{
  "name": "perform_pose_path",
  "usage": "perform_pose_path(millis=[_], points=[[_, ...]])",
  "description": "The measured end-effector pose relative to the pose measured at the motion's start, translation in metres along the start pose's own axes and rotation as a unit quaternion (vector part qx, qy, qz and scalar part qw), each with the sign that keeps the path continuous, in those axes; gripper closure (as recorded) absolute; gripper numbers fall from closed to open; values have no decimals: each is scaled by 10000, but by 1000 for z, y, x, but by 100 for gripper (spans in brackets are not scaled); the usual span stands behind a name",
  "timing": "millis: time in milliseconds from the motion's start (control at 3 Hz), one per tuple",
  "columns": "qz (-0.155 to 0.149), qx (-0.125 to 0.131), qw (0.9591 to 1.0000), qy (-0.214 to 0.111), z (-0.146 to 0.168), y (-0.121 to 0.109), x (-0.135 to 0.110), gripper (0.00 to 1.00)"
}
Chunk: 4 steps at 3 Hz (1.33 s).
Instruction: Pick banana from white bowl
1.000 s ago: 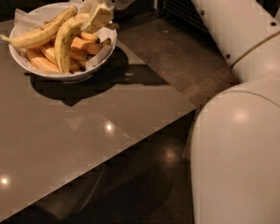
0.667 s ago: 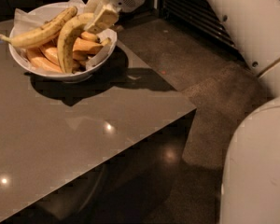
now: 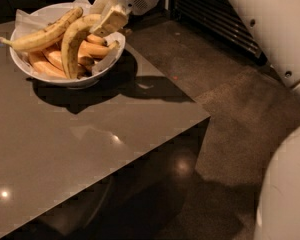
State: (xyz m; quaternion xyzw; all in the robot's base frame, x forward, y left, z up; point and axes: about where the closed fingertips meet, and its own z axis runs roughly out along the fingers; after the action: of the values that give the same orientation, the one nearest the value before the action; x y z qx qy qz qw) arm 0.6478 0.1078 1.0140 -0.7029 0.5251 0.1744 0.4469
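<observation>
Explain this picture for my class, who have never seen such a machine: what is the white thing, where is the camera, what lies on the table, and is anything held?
The big white shapes on the right are a robot's arm, which stands on a mobile base. There is only one picture, looking down on the table; where the camera is mounted is not known. The arm ends in a two-finger gripper, which reaches over the white bowl near the table's far edge. The bowl holds several bananas: a large curved yellow banana, a straighter long banana and some short orange bananas. The gripper sits at the curved banana's upper end; whether it grips it yet cannot be told.
</observation>
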Motion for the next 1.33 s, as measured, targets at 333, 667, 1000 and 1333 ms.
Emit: perform_pose_path(millis=[333, 667, 1000, 1333], points=[[97, 344, 9992, -189, -22, 20, -15, 100], [207, 342, 9991, -112, -18, 27, -1, 100], [183, 386, 9990, -103, -22, 28, -4, 100], [147, 654, 9978, -11, -43, 43, -21, 100]])
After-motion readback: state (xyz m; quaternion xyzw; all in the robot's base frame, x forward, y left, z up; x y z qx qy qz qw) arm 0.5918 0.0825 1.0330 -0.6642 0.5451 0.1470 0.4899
